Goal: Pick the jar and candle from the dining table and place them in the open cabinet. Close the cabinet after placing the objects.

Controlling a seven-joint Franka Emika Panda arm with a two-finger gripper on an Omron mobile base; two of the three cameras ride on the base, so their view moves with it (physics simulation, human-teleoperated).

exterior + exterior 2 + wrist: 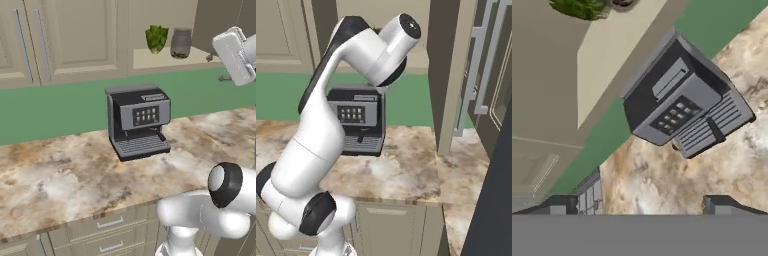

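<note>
Your claw (640, 207) open and empty, above the marbled worktop (662, 175), coffee machine (684, 107) ahead, jar (180, 43) inside the cabinet (165, 60) beside a plant (156, 38)

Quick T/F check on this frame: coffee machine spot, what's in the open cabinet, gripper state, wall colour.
1. The coffee machine stands on the marbled counter. True.
2. The jar sits in the open cabinet beside a leafy plant. True.
3. The gripper is clamped on the jar. False: its jaws stand open and empty, over the counter.
4. The wall behind the counter is red. False: it is green.
</note>
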